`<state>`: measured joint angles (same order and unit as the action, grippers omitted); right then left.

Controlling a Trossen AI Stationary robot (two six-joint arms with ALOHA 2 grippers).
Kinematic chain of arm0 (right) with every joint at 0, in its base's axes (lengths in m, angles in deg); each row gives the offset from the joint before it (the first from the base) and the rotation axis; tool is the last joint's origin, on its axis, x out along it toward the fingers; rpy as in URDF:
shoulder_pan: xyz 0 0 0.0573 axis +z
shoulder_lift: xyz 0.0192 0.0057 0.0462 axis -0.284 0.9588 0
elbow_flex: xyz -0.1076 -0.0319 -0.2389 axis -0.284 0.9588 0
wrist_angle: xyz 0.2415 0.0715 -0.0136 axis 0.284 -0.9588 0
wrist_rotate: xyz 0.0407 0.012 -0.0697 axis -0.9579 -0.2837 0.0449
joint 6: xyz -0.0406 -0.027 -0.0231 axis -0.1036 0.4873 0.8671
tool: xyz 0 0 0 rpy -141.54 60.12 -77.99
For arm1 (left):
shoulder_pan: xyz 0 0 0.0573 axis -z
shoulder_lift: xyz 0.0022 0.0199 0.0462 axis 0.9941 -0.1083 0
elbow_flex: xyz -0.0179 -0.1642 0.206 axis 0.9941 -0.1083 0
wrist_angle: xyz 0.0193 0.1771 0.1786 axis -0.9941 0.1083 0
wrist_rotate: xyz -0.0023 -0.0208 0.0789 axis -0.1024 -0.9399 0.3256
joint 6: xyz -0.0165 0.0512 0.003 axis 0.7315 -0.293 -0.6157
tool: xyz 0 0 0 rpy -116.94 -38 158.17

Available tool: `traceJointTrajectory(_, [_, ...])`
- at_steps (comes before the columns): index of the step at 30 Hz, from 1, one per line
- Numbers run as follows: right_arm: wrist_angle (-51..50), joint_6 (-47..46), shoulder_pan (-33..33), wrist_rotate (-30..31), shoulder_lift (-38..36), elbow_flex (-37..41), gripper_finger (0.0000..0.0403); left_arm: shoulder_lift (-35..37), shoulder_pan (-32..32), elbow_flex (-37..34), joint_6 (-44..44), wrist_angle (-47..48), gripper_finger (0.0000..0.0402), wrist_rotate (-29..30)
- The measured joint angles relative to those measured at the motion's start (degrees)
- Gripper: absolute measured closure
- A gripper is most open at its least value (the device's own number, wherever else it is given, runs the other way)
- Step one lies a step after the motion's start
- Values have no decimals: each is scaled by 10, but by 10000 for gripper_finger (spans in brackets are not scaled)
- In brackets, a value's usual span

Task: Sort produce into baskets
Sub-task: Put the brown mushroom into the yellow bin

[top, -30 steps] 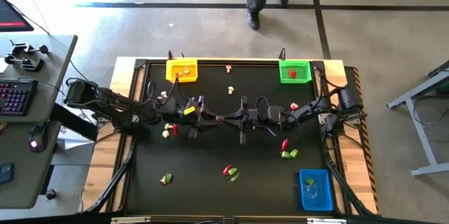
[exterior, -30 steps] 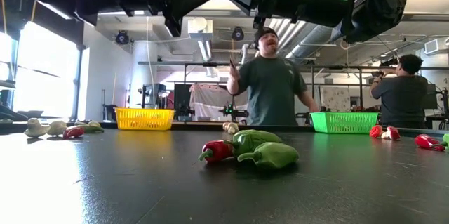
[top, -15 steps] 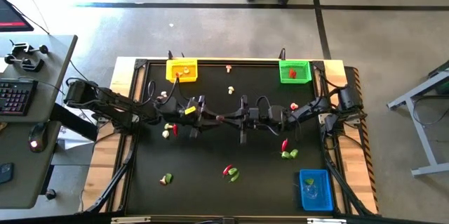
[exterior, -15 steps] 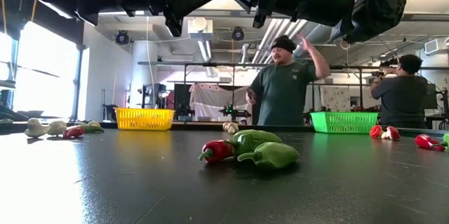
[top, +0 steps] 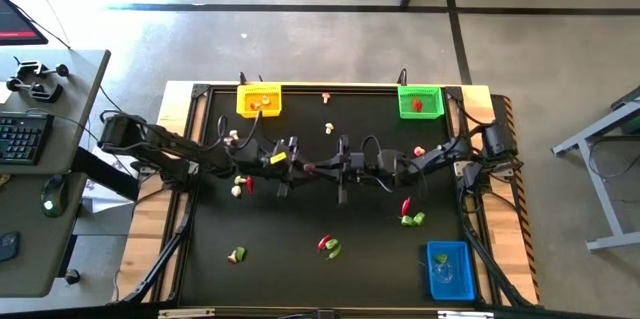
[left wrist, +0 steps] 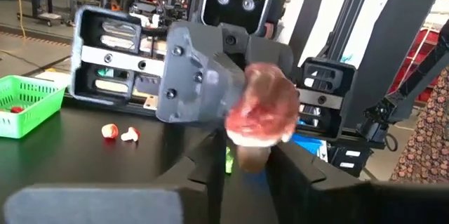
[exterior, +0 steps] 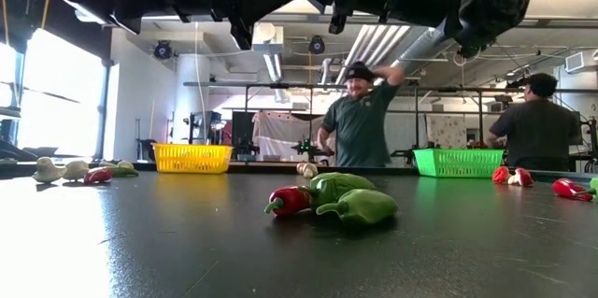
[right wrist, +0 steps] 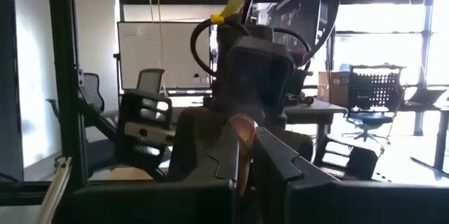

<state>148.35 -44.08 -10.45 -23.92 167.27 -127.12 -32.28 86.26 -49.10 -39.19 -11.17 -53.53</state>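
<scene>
1. Left hand [left wrist: 245, 175] is still open around the small red-brown-capped, cream-stemmed toy mushroom [left wrist: 259, 112] and has yet to grip it.
2. Right hand [right wrist: 242, 161] is closed, pinching the same piece at its tips. Both meet in the air over mid-bench [top: 300, 269].
3. Reads as a mid-handover, with closing of the left hand the next call.
4. Versus a second ago, the hands sit closer together. The loose pieces and the yellow mesh basket [top: 259, 99], green mesh basket [top: 419, 101] and blue mesh basket [top: 449, 269] are unchanged.
</scene>
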Motion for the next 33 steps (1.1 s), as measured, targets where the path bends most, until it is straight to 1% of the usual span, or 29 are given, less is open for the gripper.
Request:
traceJointTrajectory(8, [-3, 1, 0, 0, 0, -3, 394, 6, 0, 0, -13, 4, 394, 0])
traceJointTrajectory(14, [-5, -11, 0, 3, 0, -3, 374, 7, -5, 0, -14, 4, 400, -2])
traceJointTrajectory(18, [-7, -35, 0, 17, 0, -3, 345, 7, -6, 0, -18, 6, 401, -1])
traceJointTrajectory(28, [-12, -37, 0, 53, -4, -3, 234, 7, -7, 0, -18, 15, 401, 0])
traceJointTrajectory(31, [-13, -35, 0, 53, -12, -2, 217, 8, -7, 0, -19, 17, 401, 0])
traceJointTrajectory(33, [-13, -33, 0, 53, -20, -2, 213, 8, -7, 0, -19, 18, 401, -1])
